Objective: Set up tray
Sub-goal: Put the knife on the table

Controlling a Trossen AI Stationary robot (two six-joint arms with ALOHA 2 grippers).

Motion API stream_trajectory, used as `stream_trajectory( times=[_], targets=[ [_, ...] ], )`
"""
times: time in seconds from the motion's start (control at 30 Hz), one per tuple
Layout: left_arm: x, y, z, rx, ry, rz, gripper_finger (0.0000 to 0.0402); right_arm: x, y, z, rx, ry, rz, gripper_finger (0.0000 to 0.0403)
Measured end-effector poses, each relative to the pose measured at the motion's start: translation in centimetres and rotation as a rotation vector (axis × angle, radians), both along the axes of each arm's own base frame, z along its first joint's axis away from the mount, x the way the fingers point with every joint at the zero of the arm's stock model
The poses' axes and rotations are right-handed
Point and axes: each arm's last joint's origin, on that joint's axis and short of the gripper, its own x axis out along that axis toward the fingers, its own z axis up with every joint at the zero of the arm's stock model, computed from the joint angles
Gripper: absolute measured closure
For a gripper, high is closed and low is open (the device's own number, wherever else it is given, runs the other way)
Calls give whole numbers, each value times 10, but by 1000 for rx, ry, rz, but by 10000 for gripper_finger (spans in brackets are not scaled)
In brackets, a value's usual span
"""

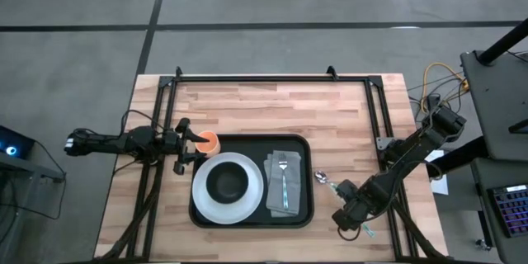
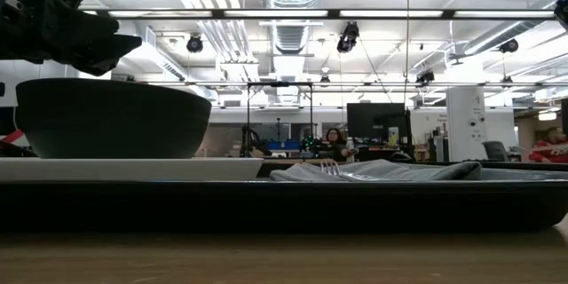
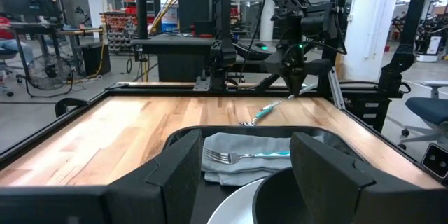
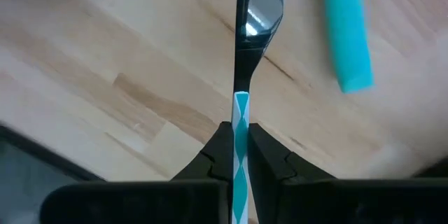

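**Right claw lifts a utensil beside a half-set tray**

Seen from above, the left claw sits at the tray's left edge with its fingers about half open, touching or just beside an orange cup; whether it grips the cup cannot be told. The black tray lies in the middle of the wooden tabletop, toward its near edge. On the tray's left half is a white plate with a dark bowl on it. On the right half lies a grey napkin with a teal-handled fork resting on top.

Just right of the tray, the right claw is pinched shut on the thin patterned handle of a metal utensil, its shiny head pointing away over the bare wood. Another teal-handled piece lies close by on the tabletop.

To do this step well, the arm should probably raise the utensil enough to clear the tray's raised rim, keep it level, and set it down parallel to the fork without dragging the napkin.
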Motion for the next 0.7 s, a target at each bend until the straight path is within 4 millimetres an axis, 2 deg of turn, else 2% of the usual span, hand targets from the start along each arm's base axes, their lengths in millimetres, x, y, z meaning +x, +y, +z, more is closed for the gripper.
stream_trajectory(
  times=[0.13, 0.3, 0.57, 0.7],
  targets=[
    [0, 0, 0, 0, 0, 0, 204, 3, 4, -7, 0, -28, 95, 390],
    [0, 0, 0, 0, 1, 0, 204, 9, 10, -25, -19, -4, 199, 390],
    [1, 0, -1, 1, 11, 0, 204, 13, 13, -46, -64, 47, 242, 389],
    [1, 0, -1, 1, 11, 0, 204, 13, 14, -47, -62, 42, 260, 366]
  ],
)
